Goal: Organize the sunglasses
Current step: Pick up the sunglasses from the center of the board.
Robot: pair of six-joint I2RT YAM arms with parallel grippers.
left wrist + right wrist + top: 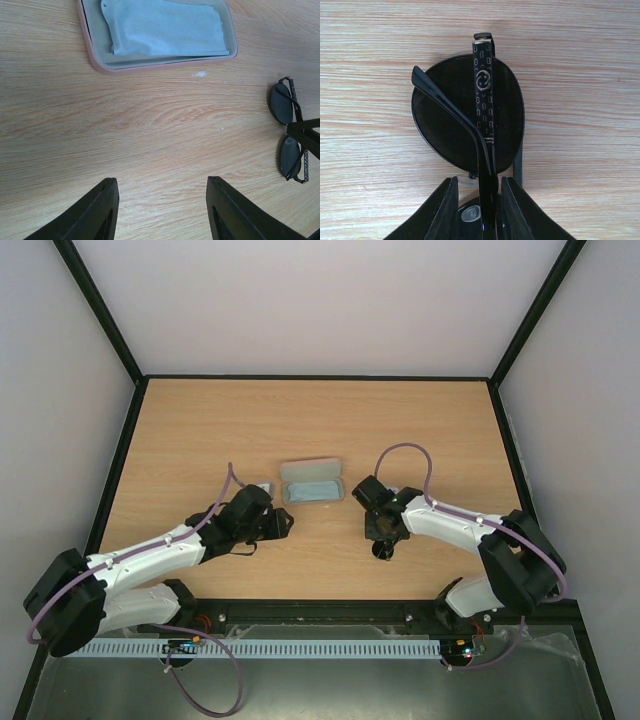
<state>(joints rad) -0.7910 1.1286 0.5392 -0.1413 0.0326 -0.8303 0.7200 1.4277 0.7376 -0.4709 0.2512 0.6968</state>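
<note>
The sunglasses [450, 115] lie folded on the wooden table, round dark lenses up and the patterned temple arms crossed over them. My right gripper [477, 180] stands over them with its fingers on either side of the folded temples. A sliver of table shows between the left finger [447, 200] and the temple, so the jaws are narrowly open. The top view shows the sunglasses [383, 551] just below the right gripper [385, 535]. My left gripper [162, 182] is open over bare wood, left of the sunglasses [285, 105].
The pink case [313, 482] lies open at the table's middle, between the two arms. A light blue cloth [165, 27] rests inside it, and its rim [95, 60] is ahead of my left fingers. Black frame rails border the table.
</note>
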